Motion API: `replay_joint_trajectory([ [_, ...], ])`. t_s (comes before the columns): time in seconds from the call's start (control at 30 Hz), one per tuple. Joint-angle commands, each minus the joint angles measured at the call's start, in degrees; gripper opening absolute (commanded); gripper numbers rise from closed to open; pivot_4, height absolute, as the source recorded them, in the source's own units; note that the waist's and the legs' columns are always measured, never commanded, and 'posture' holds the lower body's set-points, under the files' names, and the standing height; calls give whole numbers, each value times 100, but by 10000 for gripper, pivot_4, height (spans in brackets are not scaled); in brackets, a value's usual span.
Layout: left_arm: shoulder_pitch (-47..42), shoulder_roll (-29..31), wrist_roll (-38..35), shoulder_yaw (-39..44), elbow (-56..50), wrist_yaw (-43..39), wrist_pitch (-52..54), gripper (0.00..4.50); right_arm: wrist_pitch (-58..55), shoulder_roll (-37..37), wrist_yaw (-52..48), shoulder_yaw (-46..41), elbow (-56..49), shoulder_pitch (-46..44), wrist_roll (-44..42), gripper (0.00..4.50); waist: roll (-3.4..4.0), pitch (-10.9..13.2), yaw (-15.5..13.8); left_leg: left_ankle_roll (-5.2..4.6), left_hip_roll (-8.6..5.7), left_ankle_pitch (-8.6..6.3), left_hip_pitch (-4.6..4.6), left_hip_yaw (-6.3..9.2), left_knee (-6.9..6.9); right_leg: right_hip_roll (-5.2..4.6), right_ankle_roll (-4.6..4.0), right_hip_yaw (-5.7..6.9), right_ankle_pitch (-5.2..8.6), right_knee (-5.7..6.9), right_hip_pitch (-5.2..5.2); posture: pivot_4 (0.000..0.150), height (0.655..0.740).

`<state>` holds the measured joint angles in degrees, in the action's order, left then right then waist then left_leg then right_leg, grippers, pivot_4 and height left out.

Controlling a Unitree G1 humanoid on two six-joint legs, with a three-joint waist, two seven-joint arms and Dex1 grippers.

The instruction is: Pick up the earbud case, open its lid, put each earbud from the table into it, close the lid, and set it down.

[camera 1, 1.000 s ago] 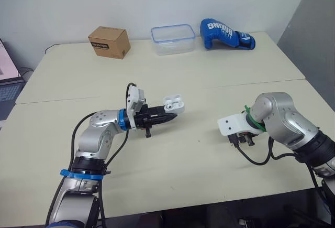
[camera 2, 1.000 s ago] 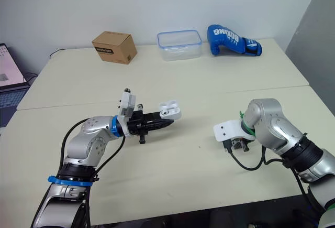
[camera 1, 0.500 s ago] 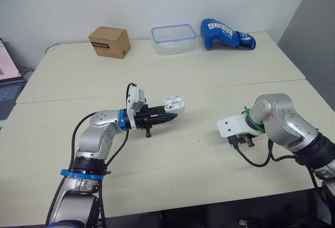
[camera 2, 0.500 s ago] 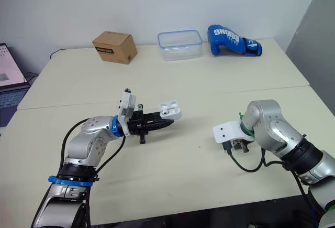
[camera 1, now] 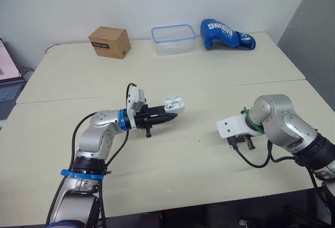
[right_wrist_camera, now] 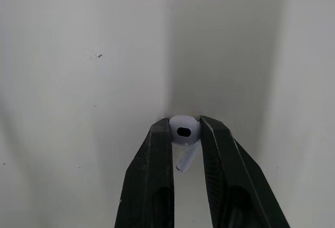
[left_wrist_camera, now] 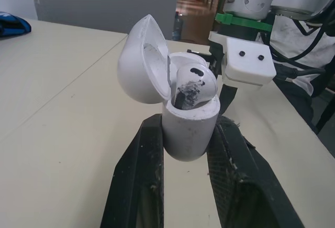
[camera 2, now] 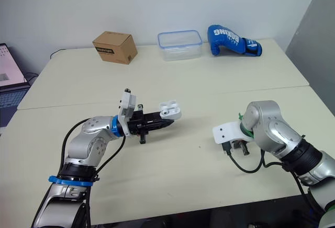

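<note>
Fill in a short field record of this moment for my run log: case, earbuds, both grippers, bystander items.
earbud case: held off the table by the left gripper
lid: open
seated earbud: in the case
loose earbud: pinched by the right gripper, low over the table; lifted or not, cannot tell
far edge of table: cardboard box, clear container, blue boxing glove
left to do: loose earbud into the case, lid shut, case set down
</note>
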<state>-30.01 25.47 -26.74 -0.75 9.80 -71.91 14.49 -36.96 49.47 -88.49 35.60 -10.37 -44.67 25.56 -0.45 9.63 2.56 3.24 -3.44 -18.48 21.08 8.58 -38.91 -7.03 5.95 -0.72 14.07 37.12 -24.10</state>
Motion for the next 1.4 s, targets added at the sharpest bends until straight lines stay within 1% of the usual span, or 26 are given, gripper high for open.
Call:
replay_joint_trajectory([
  [0.03, -109, 33, -24, 88, 119, -61, -166, 7609, -645, -203, 239, -821, -494, 62, -470, 3740, 0, 0, -5, 0, 0, 0, 0, 1, 1, 0, 0, 1, 0, 0, -1, 1500, 7307],
  [0.07, -137, 42, -17, 91, 178, -83, -189, 7609, -934, -343, 383, -1040, -584, 101, -599, 3740, 0, 0, -6, 0, 0, 0, 1, 2, 1, 0, 0, 0, 0, -1, -1, 1500, 7307],
  [0.13, -257, 42, 4, 94, 382, -127, -243, 7609, -1725, -907, 891, -1781, -840, 274, -956, 3740, 0, 0, -12, 0, 1, 0, 0, 3, 2, 0, 0, 1, 0, -1, 0, 1500, 7307],
  [0.17, -294, 41, 10, 91, 451, -146, -269, 7609, -1997, -1075, 1073, -1998, -934, 327, -1084, 3740, 0, 0, -22, 0, 1, 0, 0, 6, 0, 1, -1, 3, 0, 1, 0, 1500, 7307],
  [0.27, -389, 27, 35, 90, 668, -195, -338, 7609, -2351, -1679, 1802, -2737, -1322, 574, -1432, 3740, 0, 0, -77, 0, -3, 0, 1, 8, -2, -1, -2, 4, -1, 3, 0, 1500, 7307],
  [0.33, -437, 28, 57, 61, 771, -245, -369, 7609, -2656, -2358, 2361, -3391, -1632, 729, -1756, 3740, 0, 0, -78, 0, -4, 0, 2, 11, -2, -1, -2, 4, -1, 1, 1, 1500, 7307],
  [0.4, -488, 24, 72, 40, 844, -282, -379, 7609, -2972, -2947, 2817, -3860, -1919, 863, -2030, 3740, 0, 0, -76, 0, -3, 0, 2, 12, -1, -1, -2, 5, -1, 5, -1, 1500, 7307],
  [0.6, -588, 13, 108, 21, 948, -373, -352, 7609, -3034, -3948, 3951, -4366, -2603, 1122, -2677, 3740, 3, -2, -67, 1, -5, 1, 0, 14, -2, 0, -2, 4, -1, 11, -2, 1500, 7307],
  [0.73, -672, -13, 134, 1, 1050, -431, -345, 7609, -2898, -4294, 4501, -4371, -2844, 1213, -3023, 3740, 4, -2, -53, 1, -2, 1, -1, 14, 0, 2, -2, 3, -1, 14, -5, 1500, 7307],
  [0.83, -742, -29, 152, -11, 1117, -479, -326, 7609, -2516, -4414, 4867, -4139, -2879, 1323, -3187, 3740, 4, -3, -52, 1, -3, 1, -2, 13, 0, 2, -2, 3, -1, 13, -3, 1500, 7307],
  [1.1, -873, -33, 183, -13, 1227, -575, -275, 7609, -1090, -4412, 5573, -3223, -2543, 1745, -3207, 3740, 4, -3, -18, 1, -2, 1, -4, 10, 0, 2, -2, 1, -1, 14, -4, 1500, 7307],
  [1.4, -917, 30, 180, -5, 1223, -651, -194, 7609, -258, -4328, 5944, -2753, -2102, 1928, -3203, 3740, 4, -3, -6, 1, -2, 1, -4, 10, 1, 4, -2, 1, -1, 14, -3, 1500, 7307],
])
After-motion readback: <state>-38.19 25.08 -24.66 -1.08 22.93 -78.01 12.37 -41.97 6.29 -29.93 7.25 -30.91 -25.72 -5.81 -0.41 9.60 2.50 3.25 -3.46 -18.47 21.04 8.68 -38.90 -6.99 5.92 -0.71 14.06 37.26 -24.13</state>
